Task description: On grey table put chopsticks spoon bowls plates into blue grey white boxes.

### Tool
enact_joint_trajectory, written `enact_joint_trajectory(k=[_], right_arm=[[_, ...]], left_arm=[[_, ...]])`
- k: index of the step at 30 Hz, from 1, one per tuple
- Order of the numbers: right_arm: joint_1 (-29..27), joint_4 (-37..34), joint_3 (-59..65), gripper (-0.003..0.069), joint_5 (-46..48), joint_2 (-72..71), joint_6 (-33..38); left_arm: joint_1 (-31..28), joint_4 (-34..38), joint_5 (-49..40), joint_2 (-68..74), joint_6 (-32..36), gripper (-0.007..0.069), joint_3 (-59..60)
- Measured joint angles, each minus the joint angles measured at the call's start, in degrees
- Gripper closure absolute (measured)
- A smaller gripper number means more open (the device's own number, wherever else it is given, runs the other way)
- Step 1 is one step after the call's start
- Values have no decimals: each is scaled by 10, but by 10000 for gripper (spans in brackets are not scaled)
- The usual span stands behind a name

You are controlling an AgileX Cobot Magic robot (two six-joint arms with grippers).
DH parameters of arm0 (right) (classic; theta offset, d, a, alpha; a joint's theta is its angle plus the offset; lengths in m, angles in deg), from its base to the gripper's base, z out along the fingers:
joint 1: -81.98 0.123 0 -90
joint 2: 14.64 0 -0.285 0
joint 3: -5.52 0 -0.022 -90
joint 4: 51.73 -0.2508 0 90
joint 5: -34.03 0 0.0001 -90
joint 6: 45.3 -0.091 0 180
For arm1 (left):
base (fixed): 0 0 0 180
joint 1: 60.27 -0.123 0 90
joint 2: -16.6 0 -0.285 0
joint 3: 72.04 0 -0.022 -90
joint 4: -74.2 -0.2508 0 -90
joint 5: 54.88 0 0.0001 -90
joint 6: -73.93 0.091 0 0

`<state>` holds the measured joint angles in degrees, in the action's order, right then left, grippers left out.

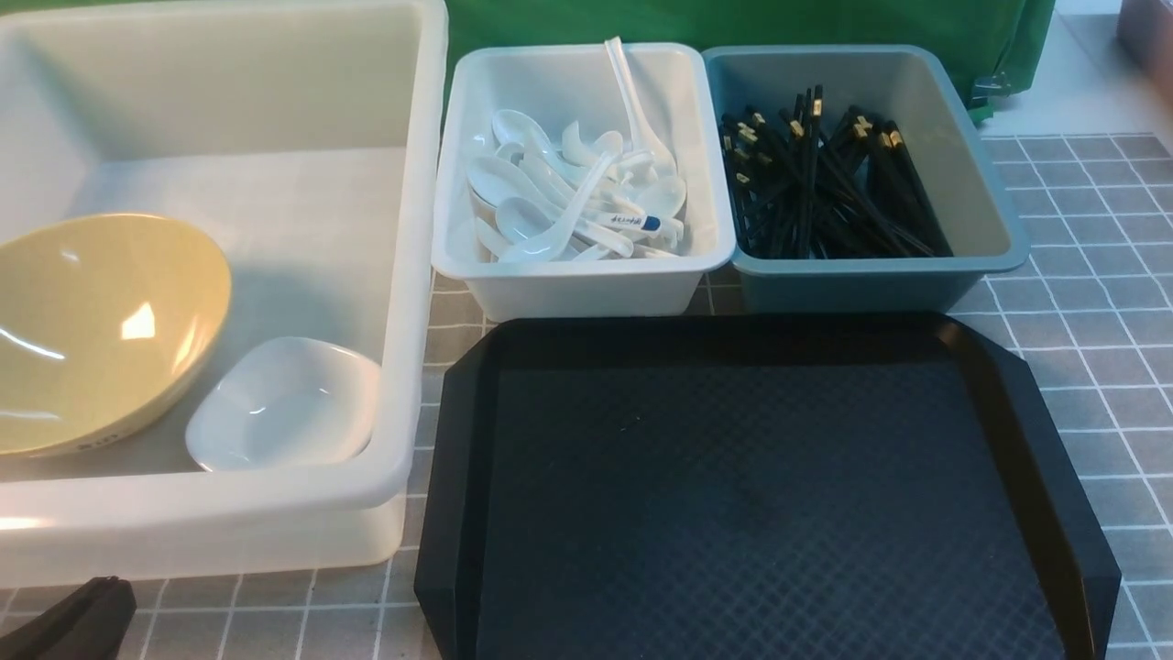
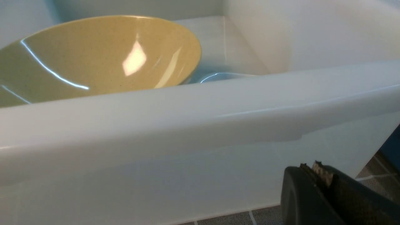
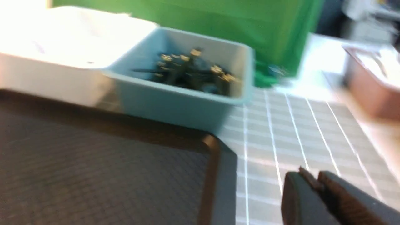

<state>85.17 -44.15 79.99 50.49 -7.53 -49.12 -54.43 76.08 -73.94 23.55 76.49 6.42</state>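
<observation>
A: Where are the task's things placed from the grippers?

B: The yellow bowl [image 2: 93,56] is seen just beyond the left gripper [image 2: 315,170], over the white box's [image 2: 187,125] wall. The chopsticks [image 3: 190,70] are lying in the blue box [image 3: 175,103], ahead of the right gripper [image 3: 312,178], past the black tray [image 3: 93,162].

A: And the jaws?

B: The left is closed, empty. The right is nearly closed; nothing is held.
</observation>
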Motion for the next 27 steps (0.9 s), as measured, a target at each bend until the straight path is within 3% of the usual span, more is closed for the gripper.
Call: enact_joint_trajectory(k=[5,27], right_arm=[[-29,4,43,561,16,0,-41],[-31,6,43,561,27,0,-25]], left_arm=[[0,0,0,0,0,633,0],[0,0,1,0,0,633,0]])
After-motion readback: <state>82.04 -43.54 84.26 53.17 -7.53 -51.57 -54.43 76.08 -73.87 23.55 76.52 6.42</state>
